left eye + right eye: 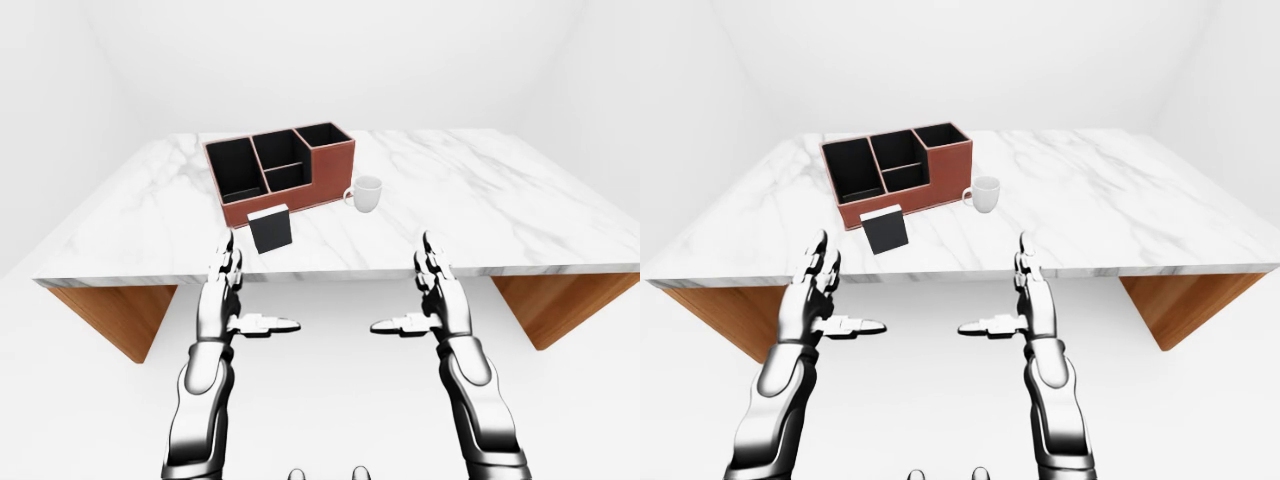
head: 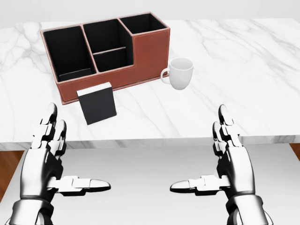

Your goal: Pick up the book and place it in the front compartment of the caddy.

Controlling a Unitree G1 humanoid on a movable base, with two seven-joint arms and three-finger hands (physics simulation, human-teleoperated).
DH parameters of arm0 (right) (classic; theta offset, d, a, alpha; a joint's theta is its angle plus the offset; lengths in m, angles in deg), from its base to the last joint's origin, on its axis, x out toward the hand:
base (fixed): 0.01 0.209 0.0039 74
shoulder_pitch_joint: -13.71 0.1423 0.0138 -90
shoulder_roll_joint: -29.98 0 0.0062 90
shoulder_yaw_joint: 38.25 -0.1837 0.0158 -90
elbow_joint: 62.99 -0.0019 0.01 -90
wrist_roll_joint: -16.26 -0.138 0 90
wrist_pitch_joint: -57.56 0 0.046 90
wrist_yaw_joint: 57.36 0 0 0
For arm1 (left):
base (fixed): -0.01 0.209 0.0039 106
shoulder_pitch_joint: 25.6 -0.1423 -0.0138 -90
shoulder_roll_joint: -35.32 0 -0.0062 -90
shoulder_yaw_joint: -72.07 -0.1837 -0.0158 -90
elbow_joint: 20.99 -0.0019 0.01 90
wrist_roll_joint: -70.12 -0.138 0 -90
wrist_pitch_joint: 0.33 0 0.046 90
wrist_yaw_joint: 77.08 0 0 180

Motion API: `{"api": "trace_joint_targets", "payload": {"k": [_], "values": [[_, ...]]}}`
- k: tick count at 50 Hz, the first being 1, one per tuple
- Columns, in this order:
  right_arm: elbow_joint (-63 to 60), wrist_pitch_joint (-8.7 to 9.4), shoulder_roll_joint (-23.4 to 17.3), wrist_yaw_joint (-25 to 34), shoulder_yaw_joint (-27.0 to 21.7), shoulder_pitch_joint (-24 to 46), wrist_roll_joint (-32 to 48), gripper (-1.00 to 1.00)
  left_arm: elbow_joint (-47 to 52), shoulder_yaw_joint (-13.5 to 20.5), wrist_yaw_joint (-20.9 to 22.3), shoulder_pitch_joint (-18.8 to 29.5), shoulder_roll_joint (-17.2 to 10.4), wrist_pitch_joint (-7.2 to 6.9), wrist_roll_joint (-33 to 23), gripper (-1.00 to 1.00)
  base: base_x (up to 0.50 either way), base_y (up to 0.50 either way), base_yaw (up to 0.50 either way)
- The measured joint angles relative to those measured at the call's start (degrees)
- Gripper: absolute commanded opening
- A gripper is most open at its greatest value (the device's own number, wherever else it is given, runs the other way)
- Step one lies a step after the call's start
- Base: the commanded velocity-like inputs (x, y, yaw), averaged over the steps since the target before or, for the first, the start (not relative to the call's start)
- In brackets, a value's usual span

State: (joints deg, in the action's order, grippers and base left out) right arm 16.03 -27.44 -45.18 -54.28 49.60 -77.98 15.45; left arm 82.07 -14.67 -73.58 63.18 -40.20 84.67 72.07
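The black book (image 2: 97, 103) with a white top edge stands upright on the marble table (image 2: 243, 61), just below the caddy's lower left wall in the head view. The reddish-brown caddy (image 2: 151, 55) has several black compartments, all open at the top. My left hand (image 2: 70, 154) hovers open at the table's near edge, lower left of the book and apart from it. My right hand (image 2: 199, 150) is open too, at the lower right, holding nothing. Both thumbs point inward toward each other.
A white mug (image 2: 181, 73) stands on the table right of the caddy, its handle toward the caddy. The table's near edge (image 2: 150, 139) runs just below my fingertips. Wooden supports (image 1: 112, 312) show under the tabletop at both ends.
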Motion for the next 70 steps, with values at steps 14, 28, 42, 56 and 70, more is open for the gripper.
{"api": "trace_joint_targets", "payload": {"k": [14,28,42,56,70], "values": [[-5.43,0.0,-0.06,0.73,-0.24,-0.49,0.02,1.0,4.37,1.35,0.65,0.59,-0.5,0.0,0.63,1.0,0.0,0.0,0.0],[-8.76,0.0,-0.23,1.8,-0.85,-0.7,-1.13,1.0,5.65,1.71,1.11,0.67,-0.52,0.0,0.62,1.0,0.12,0.44,0.0],[-9.45,0.0,-0.14,2.25,-0.91,-0.79,-1.6,1.0,5.07,1.84,1.3,0.83,-0.65,0.0,0.46,1.0,0.15,0.5,0.0],[-9.26,0.0,0.2,2.22,0.48,-1.26,0.41,1.0,4.88,1.91,1.34,0.8,-0.94,0.0,0.31,1.0,0.06,0.21,0.0],[-11.49,0.0,0.15,4.2,1.14,-2.52,0.08,1.0,4.65,1.84,1.49,0.65,-0.76,0.0,0.32,1.0,0.46,0.0,0.0]]}}
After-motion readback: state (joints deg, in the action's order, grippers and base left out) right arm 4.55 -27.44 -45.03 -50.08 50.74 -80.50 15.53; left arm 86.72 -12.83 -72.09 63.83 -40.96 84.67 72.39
